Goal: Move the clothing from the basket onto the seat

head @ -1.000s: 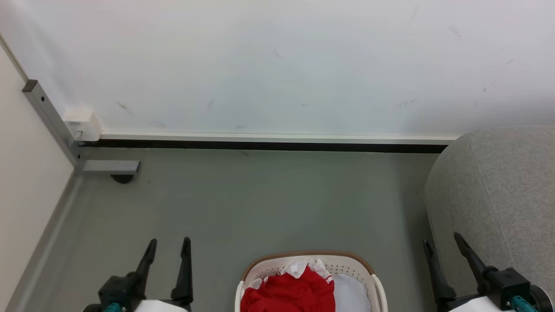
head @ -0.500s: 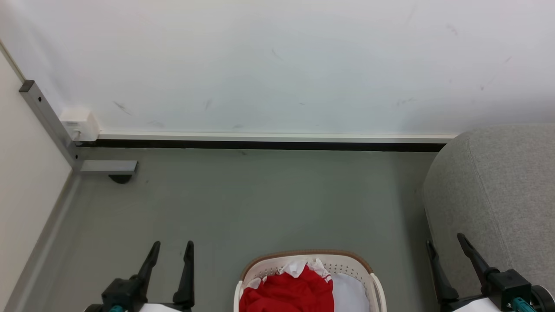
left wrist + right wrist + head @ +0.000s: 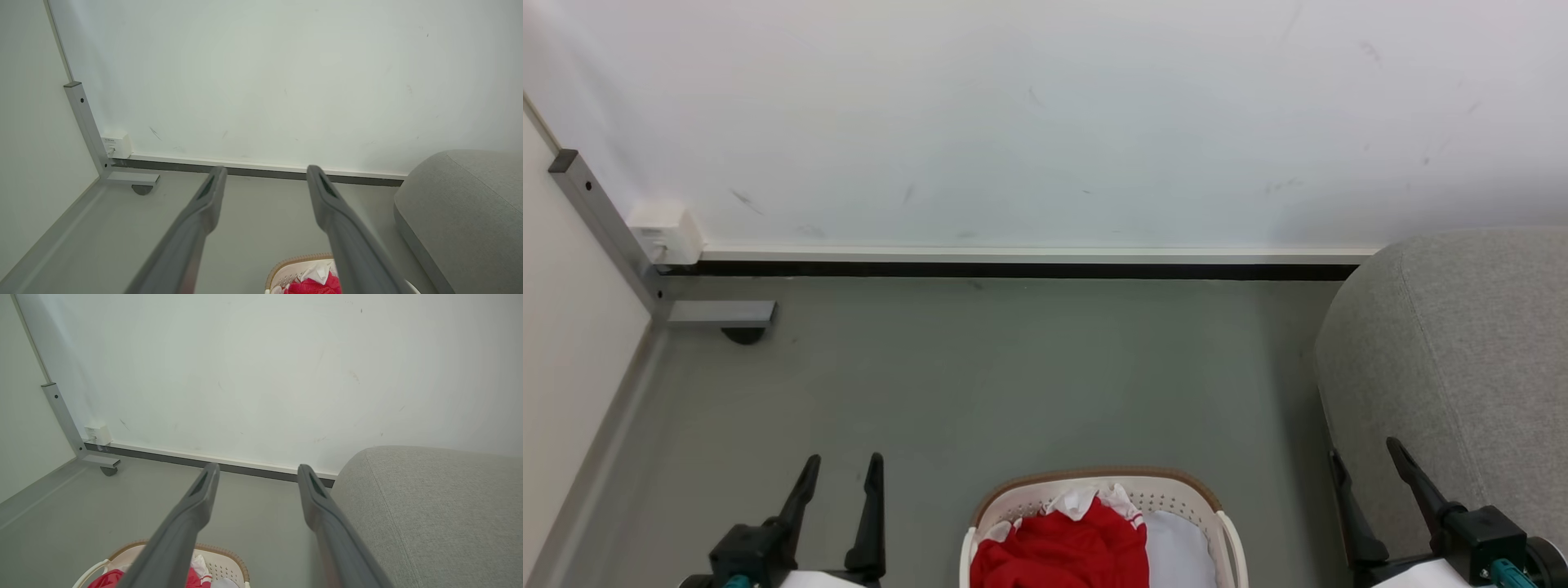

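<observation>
Red clothing (image 3: pixel 1062 551) lay heaped in basket (image 3: pixel 1094 475) on floor, between both tools and below their tips. Left tool (image 3: pixel 844 459) and right tool (image 3: pixel 1362 449) gaped wide, empty. Left tool looked nearer to clothing; seat (image 3: pixel 1462 351) just beside right tool.

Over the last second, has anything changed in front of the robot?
Only the head camera shifted slightly; the whole scene slid left. Nothing grasped or released: the left end effector and right end effector stay open, and the clothing still lies in the basket near the seat.
</observation>
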Tool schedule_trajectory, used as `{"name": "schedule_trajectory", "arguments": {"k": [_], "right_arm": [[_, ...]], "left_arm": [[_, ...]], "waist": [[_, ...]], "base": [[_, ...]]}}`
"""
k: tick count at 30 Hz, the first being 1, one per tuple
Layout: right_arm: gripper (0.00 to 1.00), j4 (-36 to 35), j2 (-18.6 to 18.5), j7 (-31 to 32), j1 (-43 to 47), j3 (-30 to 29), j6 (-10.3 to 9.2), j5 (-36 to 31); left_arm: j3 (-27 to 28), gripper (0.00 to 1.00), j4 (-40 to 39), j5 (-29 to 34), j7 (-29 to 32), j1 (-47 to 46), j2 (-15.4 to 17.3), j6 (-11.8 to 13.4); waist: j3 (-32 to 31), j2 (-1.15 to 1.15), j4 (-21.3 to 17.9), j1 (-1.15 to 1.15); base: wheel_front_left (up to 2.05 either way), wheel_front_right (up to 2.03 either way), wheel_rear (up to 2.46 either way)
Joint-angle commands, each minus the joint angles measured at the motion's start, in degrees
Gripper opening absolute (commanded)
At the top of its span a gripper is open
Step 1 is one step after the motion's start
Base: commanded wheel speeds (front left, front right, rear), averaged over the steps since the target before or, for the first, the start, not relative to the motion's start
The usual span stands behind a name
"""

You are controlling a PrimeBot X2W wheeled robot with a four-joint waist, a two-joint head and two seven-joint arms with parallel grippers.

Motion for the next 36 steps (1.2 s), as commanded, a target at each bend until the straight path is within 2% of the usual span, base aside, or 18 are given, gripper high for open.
{"name": "schedule_trajectory", "arguments": {"k": [1, 12, 19, 24, 28, 31, 36], "right_arm": [[1.0, -0.07, 0.11, -0.02, -0.81, -0.25, -0.12, 0.68], [1.0, -0.5, 0.15, -0.01, -1.49, -0.31, -0.12, 0.8], [1.0, -1.62, 0.31, -0.01, -3.34, -0.69, -0.12, 0.8], [1.0, -2.8, 0.66, 0.0, -5.47, -0.94, -0.12, 0.84], [1.0, -3.92, 1.07, 0.0, -7.88, -1.23, -0.12, 0.9], [1.0, -4.46, 1.31, 0.0, -9.3, -1.38, -0.12, 0.97], [1.0, -6.37, 1.78, 0.01, -13.25, -1.25, -0.12, 1.12]], "left_arm": [[0.12, 1.0, 0.22, -0.25, -0.04, -0.13, 0.42, -0.01], [-0.36, 1.0, -0.3, -0.01, -0.04, -1.05, 0.42, 0.11], [-2.99, 1.0, 0.6, 1.17, -0.04, -4.18, 0.4, -0.65], [-7.0, 1.0, 2.66, 2.78, -0.03, -8.48, 0.39, -0.95], [-12.1, 1.0, 7.62, 4.09, -0.01, -13.2, 0.4, -1.12], [-14.84, 1.0, 11.0, 5.14, 1.13, -16.37, 0.4, -1.12], [-22.42, 1.0, 17.82, 5.51, 5.33, -24.48, 0.4, -1.56]], "waist": [[0.09, 0.0, -0.08, 0.0], [1.96, 0.0, -0.74, 0.0], [5.57, 0.0, -1.51, 0.0], [10.04, 0.0, -2.23, 0.0], [14.52, 0.0, -2.88, 0.0], [16.95, 0.0, -3.22, 0.0], [23.59, 0.0, -4.37, 0.0]], "base": [[0.0, 0.0, 0.0], [0.0, 0.0, 0.0], [0.0, 0.0, 0.0], [0.0, 0.0, 0.0], [0.0, 0.0, 0.0], [0.0, 0.0, 0.0], [0.0, 0.0, 0.0]]}}
